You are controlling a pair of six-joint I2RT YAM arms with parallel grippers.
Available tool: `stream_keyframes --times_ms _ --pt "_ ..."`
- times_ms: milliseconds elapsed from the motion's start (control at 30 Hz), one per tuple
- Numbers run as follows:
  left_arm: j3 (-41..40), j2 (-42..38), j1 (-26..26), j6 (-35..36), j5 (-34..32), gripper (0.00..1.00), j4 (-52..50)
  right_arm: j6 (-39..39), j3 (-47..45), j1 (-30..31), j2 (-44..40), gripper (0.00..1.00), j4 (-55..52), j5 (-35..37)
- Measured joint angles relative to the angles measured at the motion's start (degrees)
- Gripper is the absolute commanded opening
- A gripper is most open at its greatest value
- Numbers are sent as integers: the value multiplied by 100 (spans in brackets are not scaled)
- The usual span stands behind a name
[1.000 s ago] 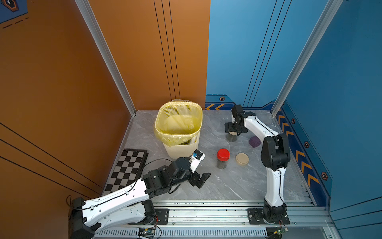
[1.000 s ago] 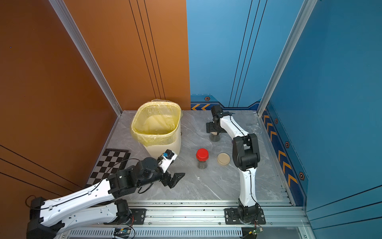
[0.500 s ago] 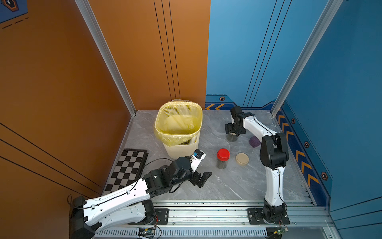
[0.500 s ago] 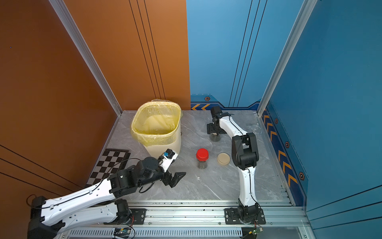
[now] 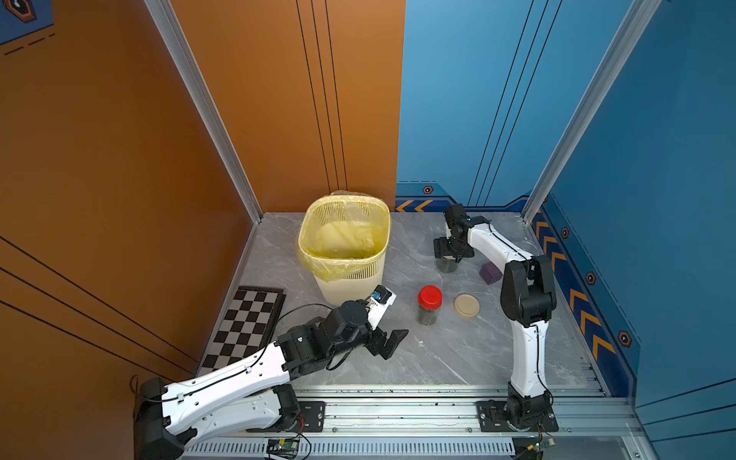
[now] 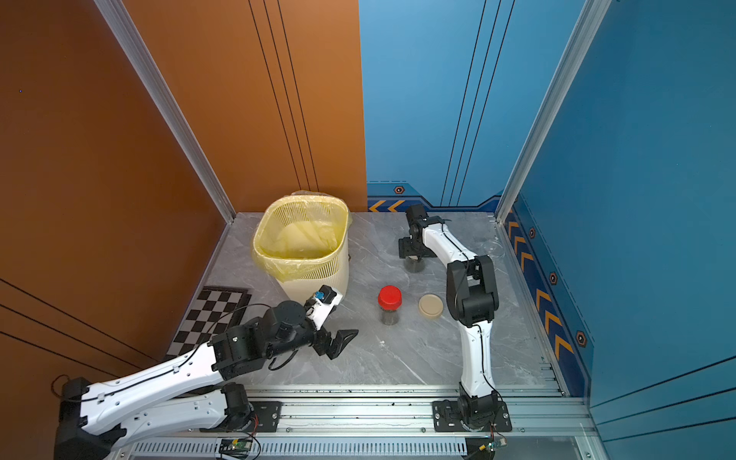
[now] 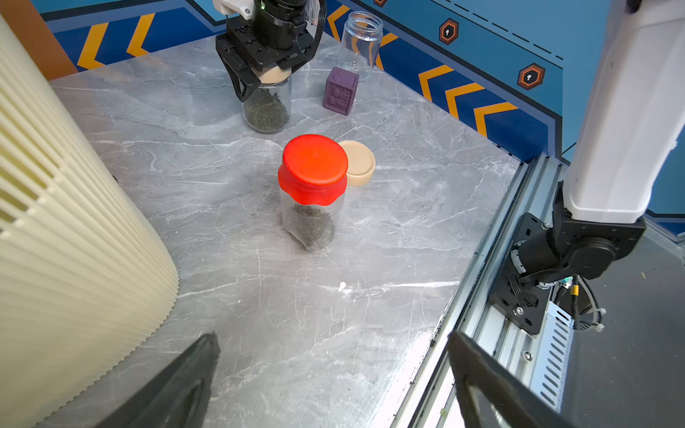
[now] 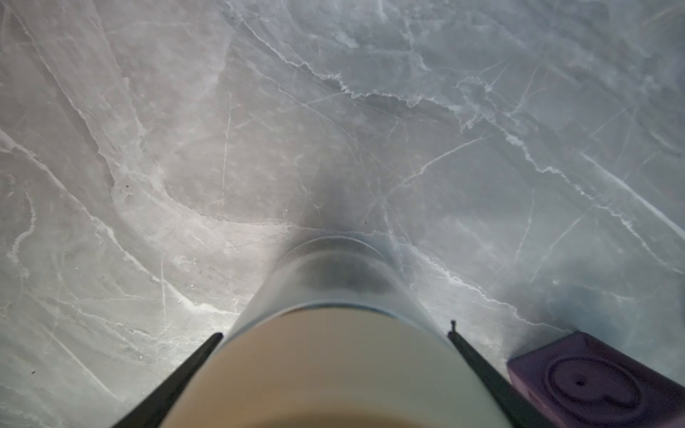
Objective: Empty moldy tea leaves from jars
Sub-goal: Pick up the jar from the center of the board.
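Right gripper (image 5: 450,255) jaws grip beige lid (image 8: 333,370) of tea-leaf jar (image 5: 447,266), right of frame centre. Left gripper (image 5: 392,342) jaws open wide, empty.

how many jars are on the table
3: beige-lid jar in the right gripper at the back; red-lid jar mid-table; empty lidless jar near the back right corner, beyond the purple block. The bin could hide another.
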Motion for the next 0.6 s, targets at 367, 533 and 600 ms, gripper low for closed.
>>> stream_keyframes --times_ms 367,533,600 --pt "4 -173 330 -68 9 98 15 -105 365 0 -33 47 -352 0" --pt "4 -238 511 -127 63 98 33 -105 564 -17 -227 46 -560 -11" --pt "7 -293 566 -129 83 98 33 -105 660 -28 -363 46 -667 -46"
